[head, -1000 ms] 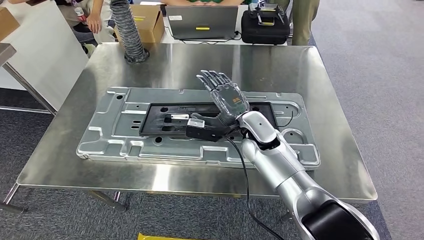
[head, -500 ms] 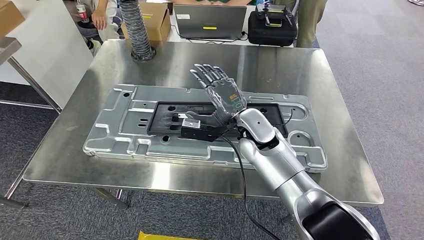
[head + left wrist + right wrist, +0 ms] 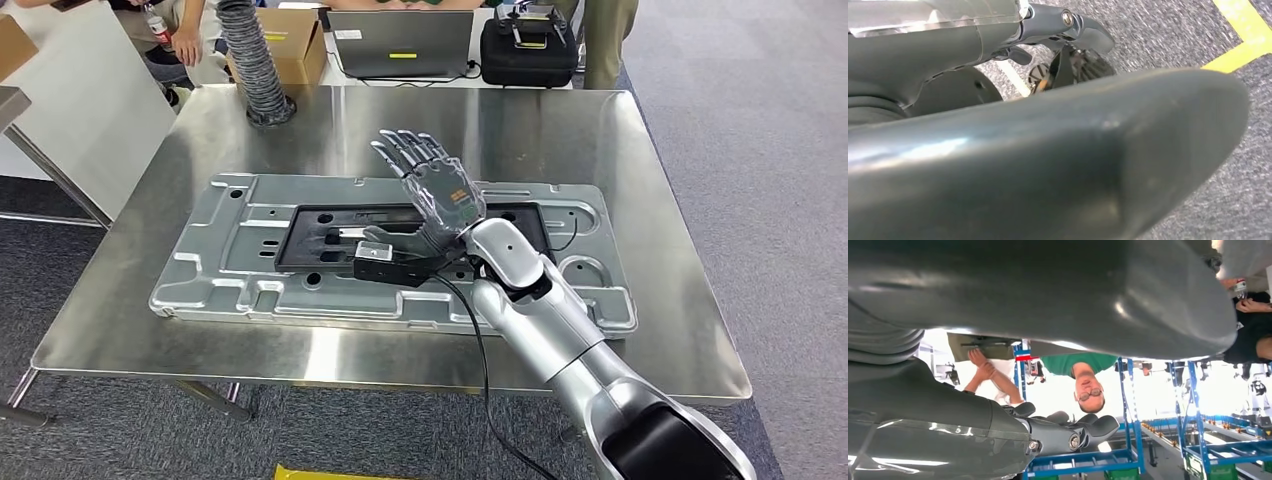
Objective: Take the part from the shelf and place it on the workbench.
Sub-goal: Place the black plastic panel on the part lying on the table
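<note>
One large stamped grey metal panel with a black rectangular inset lay flat across the middle of the shiny steel table, its long side along the table's near edge. The right hand hovered above the panel's centre, its fingers spread and straight, holding nothing. Near the table's far left corner stood a grey ribbed hose. The left hand's fingers could not be made out.

Head view high, looking down on workbench; wrist views close behind hands
</note>
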Tool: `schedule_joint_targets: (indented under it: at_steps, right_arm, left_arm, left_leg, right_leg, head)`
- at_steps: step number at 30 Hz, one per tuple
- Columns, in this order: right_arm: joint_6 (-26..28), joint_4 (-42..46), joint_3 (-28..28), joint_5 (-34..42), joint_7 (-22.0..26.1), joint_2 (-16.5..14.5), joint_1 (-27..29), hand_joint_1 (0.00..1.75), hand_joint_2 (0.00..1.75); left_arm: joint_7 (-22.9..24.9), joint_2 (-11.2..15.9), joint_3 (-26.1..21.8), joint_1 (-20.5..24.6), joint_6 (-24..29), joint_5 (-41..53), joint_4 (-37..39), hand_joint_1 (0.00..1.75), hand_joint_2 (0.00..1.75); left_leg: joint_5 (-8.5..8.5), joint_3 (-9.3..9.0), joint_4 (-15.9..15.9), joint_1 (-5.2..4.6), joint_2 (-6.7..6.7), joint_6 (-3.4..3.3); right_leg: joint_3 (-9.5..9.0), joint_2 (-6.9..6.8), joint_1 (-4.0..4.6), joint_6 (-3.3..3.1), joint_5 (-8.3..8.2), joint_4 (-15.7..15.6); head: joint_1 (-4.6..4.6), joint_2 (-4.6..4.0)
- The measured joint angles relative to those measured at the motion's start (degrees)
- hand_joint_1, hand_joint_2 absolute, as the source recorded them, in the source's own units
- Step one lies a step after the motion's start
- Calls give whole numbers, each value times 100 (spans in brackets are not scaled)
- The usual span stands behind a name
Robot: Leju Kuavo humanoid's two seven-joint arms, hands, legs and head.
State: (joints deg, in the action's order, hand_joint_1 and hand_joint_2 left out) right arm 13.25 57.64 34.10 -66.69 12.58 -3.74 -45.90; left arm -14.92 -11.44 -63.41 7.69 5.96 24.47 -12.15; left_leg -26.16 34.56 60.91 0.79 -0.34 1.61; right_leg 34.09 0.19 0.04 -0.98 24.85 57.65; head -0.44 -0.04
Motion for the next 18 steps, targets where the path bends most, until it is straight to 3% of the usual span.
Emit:
schedule_joint_targets:
  at_steps: [1, 4, 6, 9, 10, 11, 12, 15, 16, 18]
  right_arm:
    - [2, 3, 1, 0, 1, 0, -4, 0, 0]
    - [4, 4, 4, 0, 1, 0, -10, 0, 0]
    - [3, 9, 6, 1, 1, 0, -19, 0, 0]
    - [2, 17, 9, 2, 1, 2, -15, 0, 0]
    - [1, 17, 11, 2, 1, 4, -4, 0, 0]
    - [1, 17, 13, 2, 1, 7, 4, 0, 0]
    - [1, 17, 15, 2, 1, 8, 9, 0, 0]
    - [2, 19, 18, 2, 1, 8, -16, 0, 0]
    - [2, 20, 19, 2, 1, 8, -27, 0, 0]
    - [-1, 21, 20, 2, -2, 8, -40, 0, 0]
  left_arm:
    - [-4, 2, 1, 0, -1, -2, 0, 0, 0]
    - [-10, 5, 0, -12, -1, -7, 0, 0, 0]
    - [-10, 6, -1, -12, 2, -9, 0, 0, 0]
    - [-10, 6, 0, -9, 2, -9, 0, 0, 0]
    - [-10, 7, 0, -11, 1, -9, 0, 0, 0]
    - [-9, 7, 0, -13, -1, -9, 0, 0, 0]
    - [-8, 8, 0, -14, -3, -8, 0, 0, 0]
    - [-5, 4, 0, -7, -12, -8, 0, 0, 0]
    - [-4, 3, 0, -4, -14, -8, 0, 0, 0]
    - [0, 3, 0, -2, -12, -8, 0, 0, 0]
  left_leg:
    - [50, -92, -205, -7, -3, -31]
    - [67, -110, -303, -11, -10, -142]
    - [106, -112, -338, 5, -4, -213]
    - [133, -87, -347, 9, 5, -257]
    - [136, -79, -343, 7, 6, -261]
    - [138, -72, -338, 7, 6, -263]
    - [139, -70, -331, 7, 4, -262]
    - [139, -64, -308, -10, -4, -236]
    - [144, -54, -303, -19, -5, -211]
    - [161, -35, -306, -26, -4, -145]
  right_leg:
    - [12, 2, 11, 26, 2, 11]
    - [35, -1, 14, 113, -3, 18]
    - [119, -4, 0, 174, 153, 217]
    - [590, -6, -30, 243, 709, 1284]
    - [723, -6, -37, 253, 809, 1588]
    - [763, -6, -41, 254, 802, 1697]
    - [683, -6, -43, 246, 685, 1560]
    - [82, -7, -25, 171, 177, 378]
    - [-33, -7, -10, 146, 105, 127]
    - [-60, -2, 17, 106, 85, 20]
  head:
    - [3, 0]
    - [3, 0]
    - [11, -1]
    - [23, -1]
    - [22, -1]
    - [24, -1]
    - [24, -1]
    - [22, 0]
    - [20, 0]
    - [18, 1]
